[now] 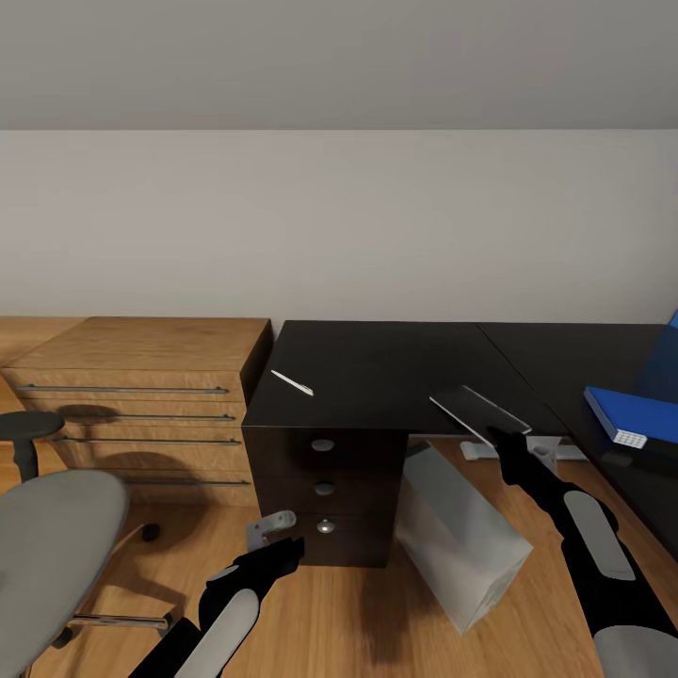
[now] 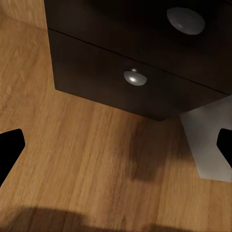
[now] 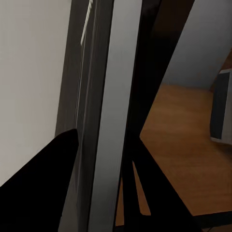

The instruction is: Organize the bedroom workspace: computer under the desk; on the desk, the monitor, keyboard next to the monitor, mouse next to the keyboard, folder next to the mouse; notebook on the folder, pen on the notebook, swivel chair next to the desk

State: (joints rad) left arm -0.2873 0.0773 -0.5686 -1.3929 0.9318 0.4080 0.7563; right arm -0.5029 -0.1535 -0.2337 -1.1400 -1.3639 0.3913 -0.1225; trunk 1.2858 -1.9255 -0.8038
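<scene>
The right gripper's [image 1: 499, 435] jaws are clenched on the near edge of a thin, flat dark-grey slab [image 1: 478, 411], by its shape most likely the notebook. The slab is tilted over the front lip of the long black tabletop [image 1: 395, 363]. To finish well, I would level the slab first, carry it further in from the edge, and release only once it lies flat. It should stay clear of the slim white pen-like stick [image 1: 292, 383] and leave space toward the bright blue folder [image 1: 626, 414] on the tabletop's right wing.

The left gripper [image 1: 275, 535] hangs with its jaws released and empty by the bottom drawer's round silver knob [image 2: 135, 77]. The light-grey tower computer [image 1: 460, 539] leans tilted on the floor beneath, so it needs a wide berth.
</scene>
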